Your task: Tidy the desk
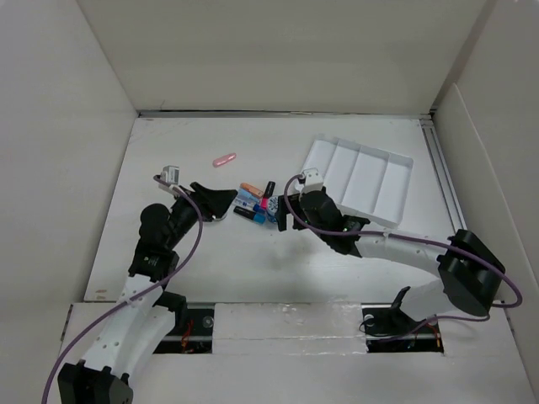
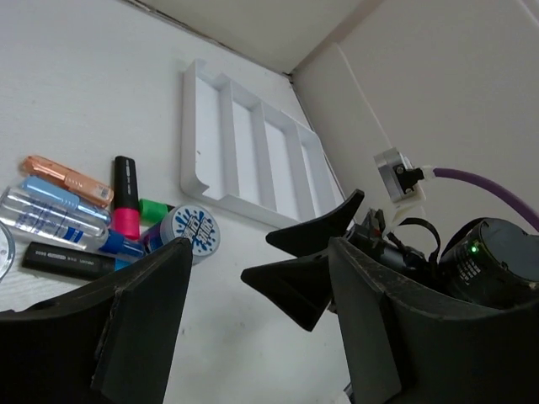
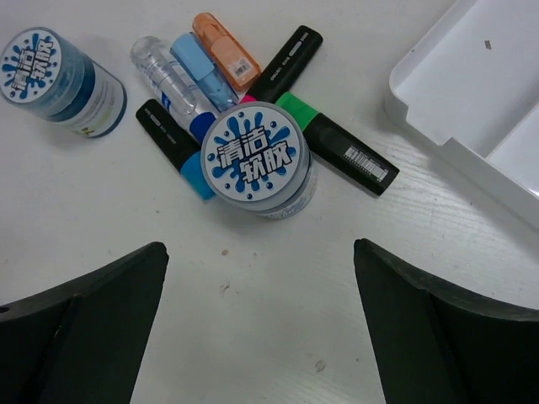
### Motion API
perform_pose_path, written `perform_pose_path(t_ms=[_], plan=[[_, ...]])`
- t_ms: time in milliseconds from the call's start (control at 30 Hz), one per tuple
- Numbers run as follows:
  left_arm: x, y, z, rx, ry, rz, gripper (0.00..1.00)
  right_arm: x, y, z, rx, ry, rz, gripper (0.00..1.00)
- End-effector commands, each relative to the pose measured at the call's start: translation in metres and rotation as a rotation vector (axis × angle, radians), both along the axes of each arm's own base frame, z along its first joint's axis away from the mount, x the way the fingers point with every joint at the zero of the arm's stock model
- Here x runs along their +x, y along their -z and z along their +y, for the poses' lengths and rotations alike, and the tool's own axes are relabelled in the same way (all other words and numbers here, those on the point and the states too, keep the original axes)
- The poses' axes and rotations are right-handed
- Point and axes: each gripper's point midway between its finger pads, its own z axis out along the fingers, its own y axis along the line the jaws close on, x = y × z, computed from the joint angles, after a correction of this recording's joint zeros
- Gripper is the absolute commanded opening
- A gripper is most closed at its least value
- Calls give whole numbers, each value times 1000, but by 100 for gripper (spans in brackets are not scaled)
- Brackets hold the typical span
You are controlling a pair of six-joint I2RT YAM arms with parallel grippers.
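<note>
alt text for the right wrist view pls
The right gripper, open wide, hangs above a round blue-and-white tub set amid a cluster of highlighters on the white desk. A second matching tub sits upper left; the corner of a white tray shows upper right.

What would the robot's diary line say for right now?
left gripper open, empty | right gripper open, empty, near jars and markers | tray empty | desk not sorted yet

- Overhead, the markers (image 1: 255, 202) are small, but I can tell them apart by colour.
- Right wrist: the tray (image 3: 472, 93) runs off at 2 o'clock, and the round tub (image 3: 257, 156) hides the tip of the black marker (image 3: 286, 63).
- Left wrist: a round rim (image 2: 2, 248) on the worktop (image 2: 84, 93) is cut at 9 o'clock; I can't identify it.
</note>
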Motion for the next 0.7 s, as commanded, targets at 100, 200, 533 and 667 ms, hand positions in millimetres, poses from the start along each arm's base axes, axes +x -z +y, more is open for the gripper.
perform_pose_path(t_ms=[100,200,533,667], plan=[[-3,-36,-7,-1,54,-79,58,9,-24,12,18,-14,-51,45],[-6,-50,-5,7,47,-109,49,13,-20,12,-7,6,-45,4],[-5,-101,38,348,-199,-207,36,12,1,31,-28,-63,20,100],[-6,-90,43,347,-225,-207,39,13,20,39,-59,-79,62,100]])
